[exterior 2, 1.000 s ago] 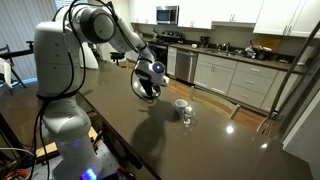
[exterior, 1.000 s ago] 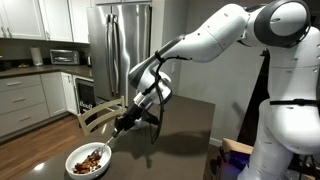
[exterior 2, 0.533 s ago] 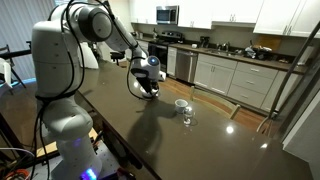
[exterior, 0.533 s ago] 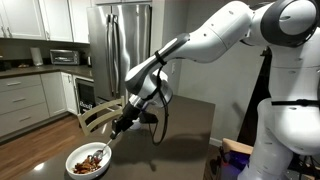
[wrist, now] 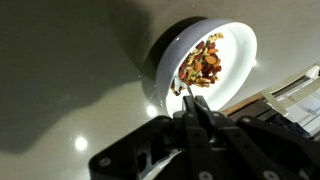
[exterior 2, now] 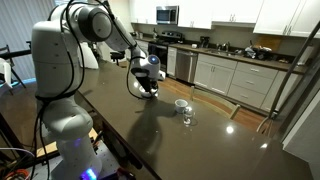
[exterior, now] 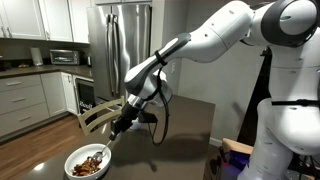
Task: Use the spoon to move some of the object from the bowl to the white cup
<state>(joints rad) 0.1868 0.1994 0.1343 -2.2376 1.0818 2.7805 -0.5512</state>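
Though mostly hidden behind the hand [wrist: 195, 118], spoon [wrist: 184, 90] at bowl [wrist: 163, 58] rim.

One bowl [exterior: 88, 170], one heap of brown pieces [wrist: 203, 62], one spoon [exterior: 109, 143], one white cup [exterior 2: 180, 103].

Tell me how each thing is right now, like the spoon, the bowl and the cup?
gripper: shut on the spoon.
spoon: held, tip pointing down at the bowl.
bowl: upright, with food in it.
brown pieces: heaped in the bowl.
white cup: upright; too small to see what is inside.
fridge: doors shut.
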